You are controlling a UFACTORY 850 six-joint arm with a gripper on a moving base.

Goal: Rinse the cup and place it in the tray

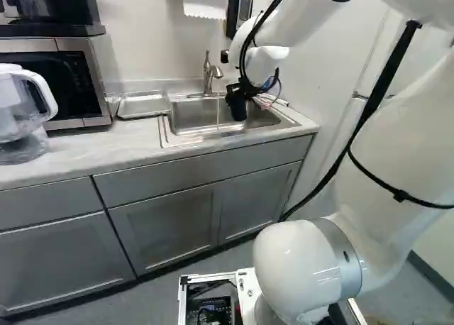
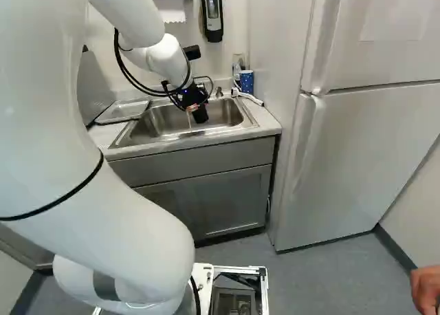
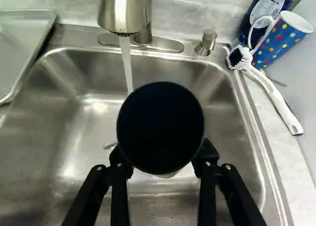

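Cup (image 3: 160,122), dark, held over the sink (image 1: 168,131) with the jaws pinching it from both sides; not set down anywhere. Left to right along the left base view: tray (image 1: 144,105) first, lying on the bench (image 1: 85,147) next to the sink. Placing step outstanding, since the cup is well apart from it. Next, the faucet (image 3: 123,11), running. Its thin stream (image 3: 126,63) drops into the sink and, in both base views, shows just beside the cup; in the wrist view it goes out of sight at the cup's far edge. Contact between water and cup: cannot tell. Whether the inside has had any water: cannot tell either. Rinse therefore logged as under way or about to begin, completion unconfirmed. Beyond the cup, toward the wall: soap pump (image 3: 206,42), then white-handled brush (image 3: 276,100) and a dotted tumbler (image 3: 282,41), all standing or lying by the sink's edge, probably not needed. Estimate: roughly midway. Done: cup gripped, water on, cup brought to the stream. Left, in my judgement: wet it properly, let it drain, carry it across to the tray, lower, release.
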